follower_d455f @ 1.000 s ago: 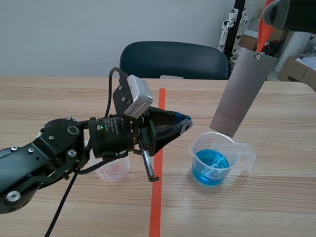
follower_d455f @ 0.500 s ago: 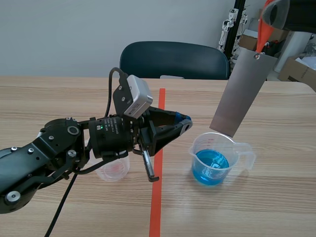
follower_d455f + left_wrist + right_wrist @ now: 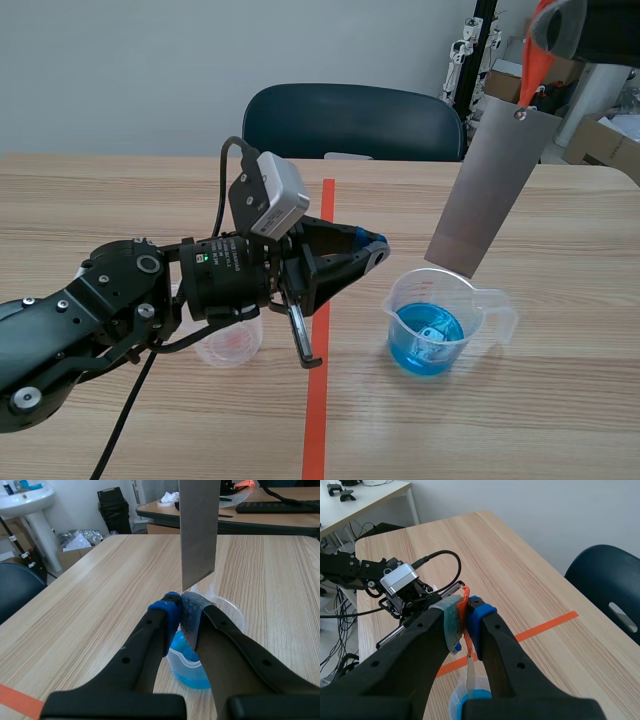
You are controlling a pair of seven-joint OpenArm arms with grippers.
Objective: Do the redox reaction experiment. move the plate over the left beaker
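In the scene view the plate (image 3: 487,190) hangs tilted just above the blue beaker (image 3: 440,325), well apart from the left beaker (image 3: 235,347). In the left wrist view the left gripper (image 3: 181,605) is clenched on nothing. In the right wrist view the right gripper (image 3: 465,611) pinches only the orange tab (image 3: 465,600), so this thin, stiff, light sheet will probably swing.

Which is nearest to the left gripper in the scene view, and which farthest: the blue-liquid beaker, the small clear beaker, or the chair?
From the left gripper:
1. Blue-liquid beaker, just ahead of the gripper and below it, toward the right.
2. Small clear beaker, back under the left arm.
3. Chair, beyond the table's far edge.
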